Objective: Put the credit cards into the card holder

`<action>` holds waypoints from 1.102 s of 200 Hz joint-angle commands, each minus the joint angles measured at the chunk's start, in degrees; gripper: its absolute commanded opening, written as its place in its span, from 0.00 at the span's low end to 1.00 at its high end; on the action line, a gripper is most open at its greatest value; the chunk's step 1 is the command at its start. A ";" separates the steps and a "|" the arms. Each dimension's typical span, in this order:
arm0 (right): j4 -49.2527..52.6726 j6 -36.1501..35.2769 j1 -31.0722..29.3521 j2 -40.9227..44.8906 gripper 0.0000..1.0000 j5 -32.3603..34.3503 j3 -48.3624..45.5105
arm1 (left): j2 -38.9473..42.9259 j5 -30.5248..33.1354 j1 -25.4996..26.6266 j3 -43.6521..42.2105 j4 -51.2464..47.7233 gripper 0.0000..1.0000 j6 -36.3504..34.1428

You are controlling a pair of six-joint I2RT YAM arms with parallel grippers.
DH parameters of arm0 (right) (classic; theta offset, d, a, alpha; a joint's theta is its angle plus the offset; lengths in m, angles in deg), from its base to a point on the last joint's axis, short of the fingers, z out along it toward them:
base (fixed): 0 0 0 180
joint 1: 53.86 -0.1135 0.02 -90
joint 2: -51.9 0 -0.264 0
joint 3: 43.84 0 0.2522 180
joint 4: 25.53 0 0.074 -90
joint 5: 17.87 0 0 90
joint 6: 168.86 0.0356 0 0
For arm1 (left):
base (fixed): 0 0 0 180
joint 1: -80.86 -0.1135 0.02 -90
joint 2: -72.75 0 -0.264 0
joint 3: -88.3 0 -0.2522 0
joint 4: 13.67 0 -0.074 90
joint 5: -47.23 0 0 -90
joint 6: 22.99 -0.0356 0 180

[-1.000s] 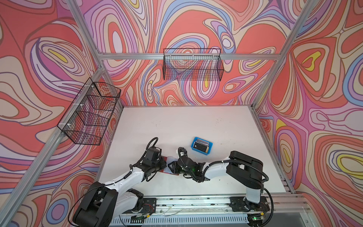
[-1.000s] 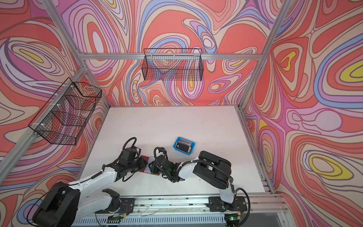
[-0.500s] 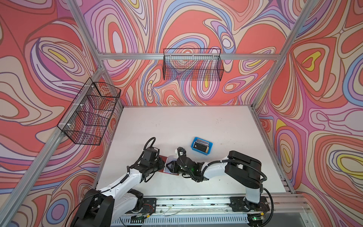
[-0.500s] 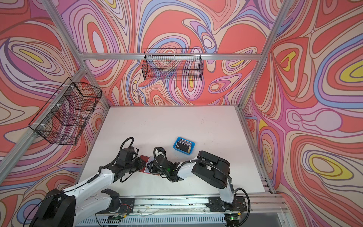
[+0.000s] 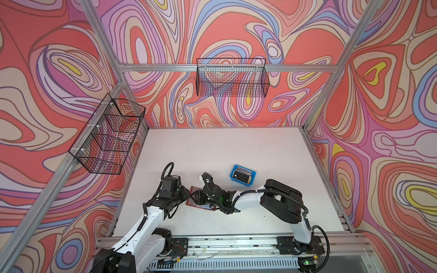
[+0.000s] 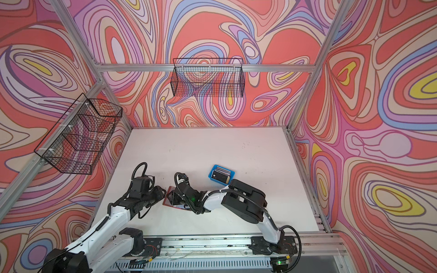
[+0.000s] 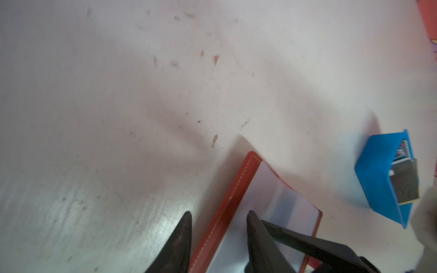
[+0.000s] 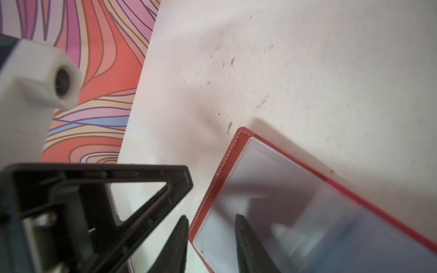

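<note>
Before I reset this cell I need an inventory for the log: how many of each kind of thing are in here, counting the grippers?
wire baskets: 2
blue tray: 1
card holder: 1
credit cards: 1 stack, number of cards unclear
left gripper and right gripper: 2
total: 7

The card holder (image 5: 192, 190) lay flat on the tabletop (image 5: 236, 146), in its front half and a little left of the middle. Behind it and to its right, well apart, sat a tray (image 5: 234, 176) with the credit cards (image 5: 243, 176) inside it. The left gripper (image 7: 218, 214) stood over the holder's left edge, one finger outside that edge, one above the sleeves. The right gripper (image 8: 210, 216) reached across the holder from the right, over the same edge.
</note>
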State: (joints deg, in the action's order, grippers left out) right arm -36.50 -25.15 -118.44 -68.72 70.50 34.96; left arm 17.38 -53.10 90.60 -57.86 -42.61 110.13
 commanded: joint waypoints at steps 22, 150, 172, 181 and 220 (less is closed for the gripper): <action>2.78 -1.55 -0.02 -0.68 0.41 -0.58 0.04 | -6.13 -7.04 -0.25 -1.81 8.23 0.47 -0.49; 31.50 -26.26 7.73 46.78 0.84 40.82 -13.97 | 13.97 -4.99 10.76 -9.42 0.61 0.53 5.66; 36.64 -27.40 15.98 51.79 0.94 37.50 -15.64 | 15.02 -3.16 10.76 -5.49 -4.82 0.56 3.06; 37.81 -28.22 20.64 52.16 0.94 30.68 -15.93 | 14.95 -1.59 10.78 -3.60 -7.16 0.57 2.36; 42.93 -34.34 27.83 40.98 0.93 17.80 -9.18 | 14.51 3.30 10.69 3.80 -14.71 0.71 -0.20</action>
State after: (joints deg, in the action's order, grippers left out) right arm -2.12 -53.15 -91.55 -19.98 96.20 21.85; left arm 31.76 -54.70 101.18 -58.58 -49.39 112.88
